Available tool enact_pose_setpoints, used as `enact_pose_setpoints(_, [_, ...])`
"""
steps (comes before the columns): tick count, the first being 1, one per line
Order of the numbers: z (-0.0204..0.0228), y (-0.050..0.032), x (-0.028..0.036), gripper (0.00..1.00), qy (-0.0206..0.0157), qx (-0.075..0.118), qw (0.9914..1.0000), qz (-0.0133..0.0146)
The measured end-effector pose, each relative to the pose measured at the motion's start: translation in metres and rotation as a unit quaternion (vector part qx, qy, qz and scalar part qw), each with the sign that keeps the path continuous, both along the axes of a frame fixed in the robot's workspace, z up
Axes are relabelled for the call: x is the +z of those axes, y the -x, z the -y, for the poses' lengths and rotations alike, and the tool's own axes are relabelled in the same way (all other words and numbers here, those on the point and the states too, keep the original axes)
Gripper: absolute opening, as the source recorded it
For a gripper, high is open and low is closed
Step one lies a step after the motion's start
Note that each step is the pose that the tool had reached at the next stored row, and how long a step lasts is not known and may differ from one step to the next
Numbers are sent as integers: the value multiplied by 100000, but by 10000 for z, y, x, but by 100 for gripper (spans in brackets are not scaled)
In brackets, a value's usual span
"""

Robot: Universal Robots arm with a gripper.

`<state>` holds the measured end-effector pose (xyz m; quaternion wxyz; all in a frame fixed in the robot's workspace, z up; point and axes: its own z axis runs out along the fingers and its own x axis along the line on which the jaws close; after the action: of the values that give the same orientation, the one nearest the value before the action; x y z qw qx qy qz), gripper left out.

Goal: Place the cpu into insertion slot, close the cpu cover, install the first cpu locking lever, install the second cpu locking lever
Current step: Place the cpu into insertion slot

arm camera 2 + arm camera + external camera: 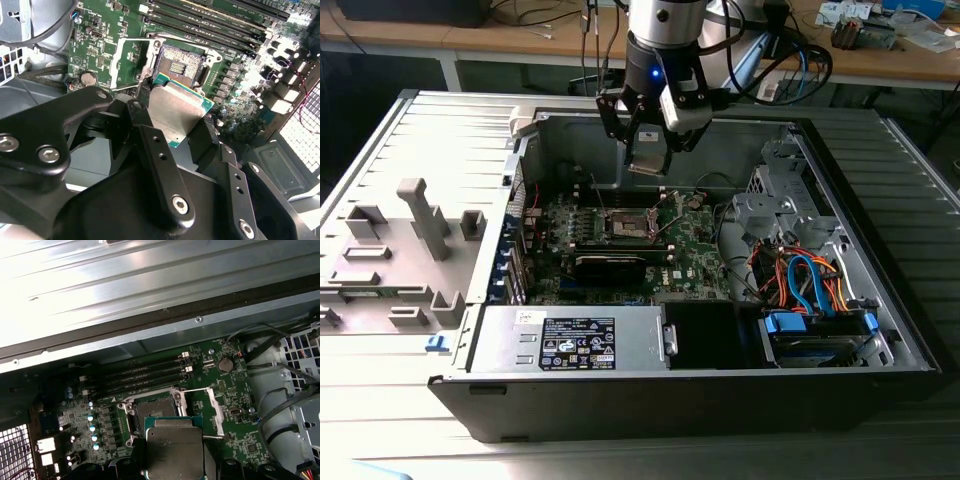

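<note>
Your jaws pinch the flat silver-topped cpu [175, 112] above the dark square insertion slot [182, 62] inside the open black computer case [720, 395].

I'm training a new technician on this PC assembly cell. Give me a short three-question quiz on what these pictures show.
1. True or false: the chip is seated in the socket.
2. Multiple choice: the gripper is A) open, B) shut on the chip, C) shut on a cable.
3. Fill in the blank: the socket's metal cover is ____ (open or closed).

Key:
1. False. The gripper holds the chip clear of the socket, which lies bare.
2. B.
3. Open. It is swung away to one side of the socket.
</note>
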<state>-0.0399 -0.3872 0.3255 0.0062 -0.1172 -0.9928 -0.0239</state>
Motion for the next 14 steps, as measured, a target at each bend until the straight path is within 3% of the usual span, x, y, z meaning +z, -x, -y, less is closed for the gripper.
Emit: enact_pose_setpoints(14, [0, 0, -13, 55, -2, -979, 99995, -2])
